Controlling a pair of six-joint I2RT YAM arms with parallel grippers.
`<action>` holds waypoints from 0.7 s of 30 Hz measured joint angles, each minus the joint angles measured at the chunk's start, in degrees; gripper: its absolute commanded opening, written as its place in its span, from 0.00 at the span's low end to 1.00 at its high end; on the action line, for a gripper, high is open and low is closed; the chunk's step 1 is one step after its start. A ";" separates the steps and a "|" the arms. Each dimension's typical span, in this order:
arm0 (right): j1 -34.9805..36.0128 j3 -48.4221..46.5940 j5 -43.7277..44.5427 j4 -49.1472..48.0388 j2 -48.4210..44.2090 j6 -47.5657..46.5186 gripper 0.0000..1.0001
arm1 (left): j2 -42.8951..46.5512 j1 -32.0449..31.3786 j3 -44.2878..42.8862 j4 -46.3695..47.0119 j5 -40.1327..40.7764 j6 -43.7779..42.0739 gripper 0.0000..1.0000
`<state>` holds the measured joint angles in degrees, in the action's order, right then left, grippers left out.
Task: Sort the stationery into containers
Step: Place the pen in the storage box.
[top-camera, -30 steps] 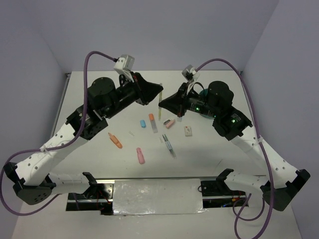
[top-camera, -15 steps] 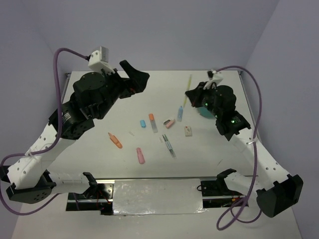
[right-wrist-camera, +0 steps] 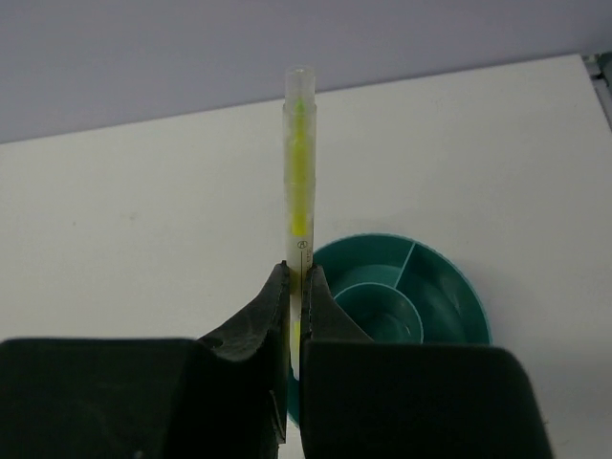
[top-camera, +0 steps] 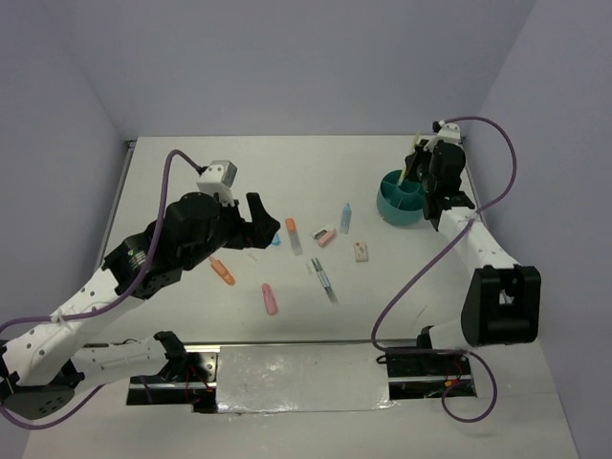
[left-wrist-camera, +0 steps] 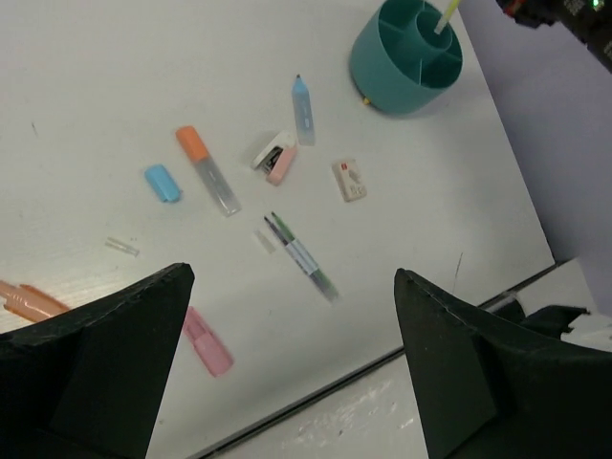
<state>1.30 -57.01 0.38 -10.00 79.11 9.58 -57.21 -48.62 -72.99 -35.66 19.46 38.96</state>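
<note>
Right wrist view has the right gripper (right-wrist-camera: 296,287) pinched shut on a yellow pen (right-wrist-camera: 298,163); the pen stands straight up between the fingers, most of its length reaching out past the tips; the teal organiser (right-wrist-camera: 445,287) sits just beyond the fingertips and to their right, its round middle cup and curved outer compartments showing; the pen's near end is hidden behind the fingers. Left wrist view shows that pen's end over the round middle cup of the organiser; whether it touches the bottom I cannot tell. The left gripper (left-wrist-camera: 292,277) hangs above the table (left-wrist-camera: 76,76) with its fingers spread wide and nothing between them; in the gap ahead of the fingers lie two clear pens (left-wrist-camera: 299,255) side by side; further out are a white eraser (left-wrist-camera: 350,179), a pink-and-white piece (left-wrist-camera: 275,158), a blue highlighter (left-wrist-camera: 302,108), an orange highlighter (left-wrist-camera: 207,169) and a blue cap (left-wrist-camera: 162,183); a pink highlighter (left-wrist-camera: 206,339) lies just beside the finger at the view's left; an orange marker (left-wrist-camera: 24,298) is partly hidden by that finger.
</note>
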 measured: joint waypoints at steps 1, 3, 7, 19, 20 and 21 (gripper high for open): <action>-0.46 0.00 -0.37 -0.42 1.57 -0.13 0.00 | 0.96 0.02 1.33 0.20 -0.83 -0.22 0.99; -1.53 0.00 -0.63 -1.14 3.52 -0.28 0.00 | 2.80 0.09 3.43 0.04 -2.69 -0.90 0.99; -3.26 -0.81 -0.74 -3.19 5.81 -0.42 0.00 | 3.96 0.09 5.18 0.24 -6.12 -1.42 0.99; -3.39 -1.62 0.48 -7.06 9.99 -1.16 0.05 | 2.43 0.11 8.33 1.44 -11.32 -1.57 0.99; -3.39 -1.27 0.57 -7.26 9.99 -1.14 0.05 | 2.43 0.11 8.55 1.55 -11.45 -1.64 0.99; -3.39 -0.68 0.68 -7.91 9.99 -1.14 0.06 | 2.43 0.11 8.72 1.57 -11.54 -1.70 0.99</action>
<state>-2.09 -57.69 1.06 -17.91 89.10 8.45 -54.78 -48.51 -64.27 -34.09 7.92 37.26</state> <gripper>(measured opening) 0.061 0.993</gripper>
